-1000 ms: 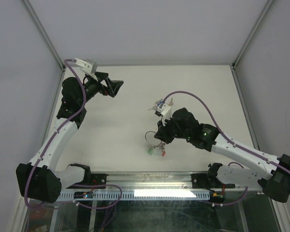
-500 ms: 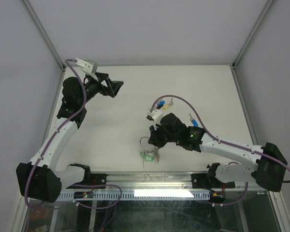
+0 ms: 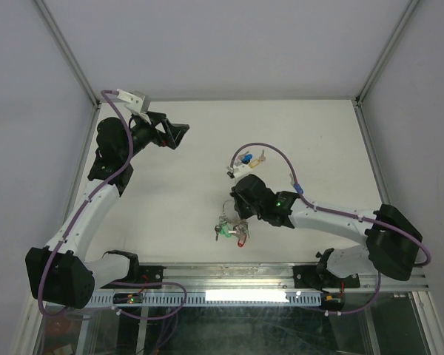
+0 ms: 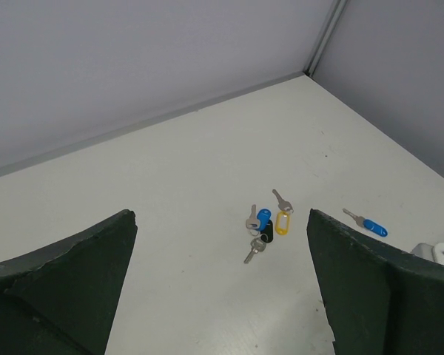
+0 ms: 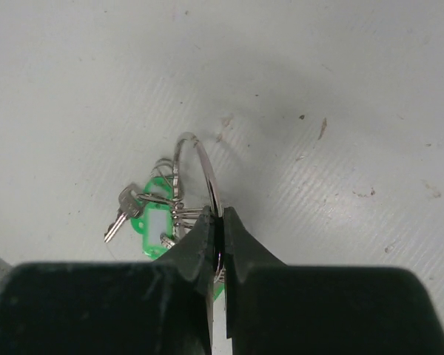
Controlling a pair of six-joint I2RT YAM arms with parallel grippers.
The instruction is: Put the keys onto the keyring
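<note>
While in right claw (image 5: 220, 223), keyring (image 5: 209, 177) edgewise.

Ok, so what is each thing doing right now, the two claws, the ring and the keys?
Keyring: pinched by its wire, green and red keys bunched on it.
Right gripper: shut on that ring.
Left gripper: open, empty, raised above the table.
Loose keys: lying in a small cluster, not on the ring.
Lone blue key: lying by itself, apart from the cluster.

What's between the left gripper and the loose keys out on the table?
Nothing: the left wrist view shows only bare table from the left gripper to the keys.
</note>
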